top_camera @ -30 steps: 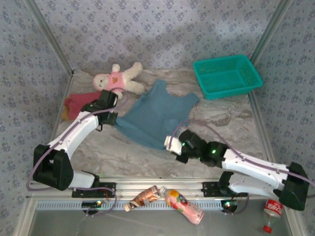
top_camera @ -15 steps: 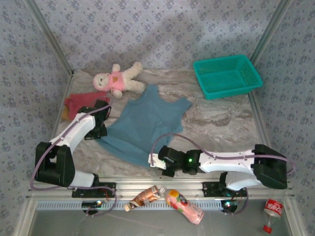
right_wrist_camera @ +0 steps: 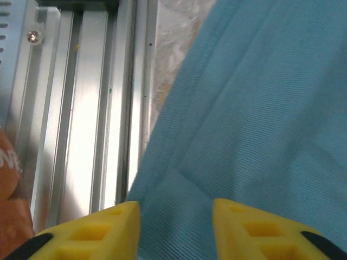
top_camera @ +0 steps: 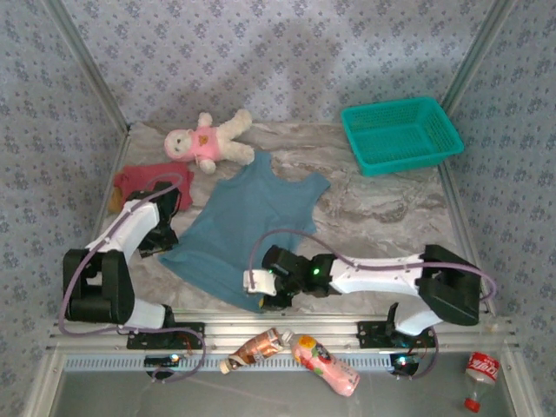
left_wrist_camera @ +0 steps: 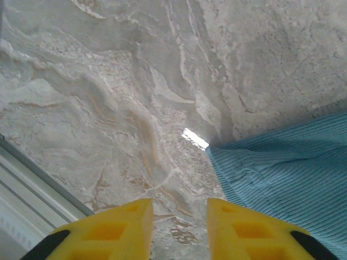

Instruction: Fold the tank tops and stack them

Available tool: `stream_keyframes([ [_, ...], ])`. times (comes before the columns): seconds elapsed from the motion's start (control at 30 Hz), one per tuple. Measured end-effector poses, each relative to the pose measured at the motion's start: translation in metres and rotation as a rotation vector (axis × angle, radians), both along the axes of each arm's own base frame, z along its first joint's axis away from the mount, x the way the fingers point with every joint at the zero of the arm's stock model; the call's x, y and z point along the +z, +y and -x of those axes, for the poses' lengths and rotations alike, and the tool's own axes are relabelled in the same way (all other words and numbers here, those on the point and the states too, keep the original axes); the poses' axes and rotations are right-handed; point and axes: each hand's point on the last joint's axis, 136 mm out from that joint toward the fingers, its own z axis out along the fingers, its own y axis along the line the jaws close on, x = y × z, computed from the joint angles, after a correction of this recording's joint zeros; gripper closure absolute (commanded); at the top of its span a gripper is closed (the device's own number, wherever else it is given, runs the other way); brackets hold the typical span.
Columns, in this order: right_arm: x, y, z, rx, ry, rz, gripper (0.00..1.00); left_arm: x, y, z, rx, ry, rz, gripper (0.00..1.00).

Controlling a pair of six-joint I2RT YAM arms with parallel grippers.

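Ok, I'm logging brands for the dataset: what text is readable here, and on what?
No text reads clearly.
Brown bottle: label blurred, unreadable.
Pink bottle: print blurred, unreadable.
Red-capped bottle: white script too small.
Orange-brown label at the right wrist view's edge: white letters cut off.

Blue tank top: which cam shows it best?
Top external: nearly the whole blue tank top is visible, spread flat, straps to hem. Left wrist catches one corner of it; right wrist gives a close-up of ribbed cloth at its near edge.
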Motion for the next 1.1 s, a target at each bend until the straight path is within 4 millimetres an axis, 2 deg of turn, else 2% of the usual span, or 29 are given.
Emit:
stream_keyframes([
  [0.1, 0.034, -0.017, -0.030, -0.099, -0.008, -0.073, 0.52, 0.011, -0.007, -0.004, 0.000, -0.029, 0.041, 0.58],
  [0.17, 0.053, -0.029, -0.058, -0.201, -0.011, -0.126, 0.52, 0.017, -0.019, -0.013, -0.014, -0.068, 0.097, 0.57],
  [0.23, 0.064, -0.043, -0.097, -0.343, 0.000, -0.164, 0.52, 0.019, -0.039, -0.020, -0.038, -0.099, 0.160, 0.56],
  [0.33, 0.063, -0.057, -0.156, -0.546, 0.040, -0.187, 0.52, 0.014, -0.071, -0.024, -0.078, -0.110, 0.249, 0.57],
  [0.4, 0.053, -0.060, -0.188, -0.652, 0.075, -0.183, 0.53, 0.006, -0.091, -0.026, -0.096, -0.109, 0.306, 0.57],
  [0.5, 0.029, -0.056, -0.217, -0.749, 0.136, -0.151, 0.55, -0.012, -0.107, -0.026, -0.092, -0.081, 0.355, 0.57],
  [0.63, -0.009, -0.058, -0.233, -0.861, 0.221, -0.088, 0.58, -0.036, -0.118, -0.019, -0.070, -0.026, 0.389, 0.63],
  [0.8, -0.045, -0.070, -0.237, -0.978, 0.299, 0.003, 0.60, -0.055, -0.116, -0.002, -0.043, 0.023, 0.390, 0.68],
  [0.97, -0.061, -0.086, -0.230, -1.064, 0.334, 0.073, 0.62, -0.064, -0.111, 0.004, -0.029, 0.062, 0.373, 0.72],
  [1.1, -0.063, -0.093, -0.230, -1.112, 0.340, 0.075, 0.62, -0.066, -0.103, 0.003, -0.017, 0.073, 0.371, 0.71],
])
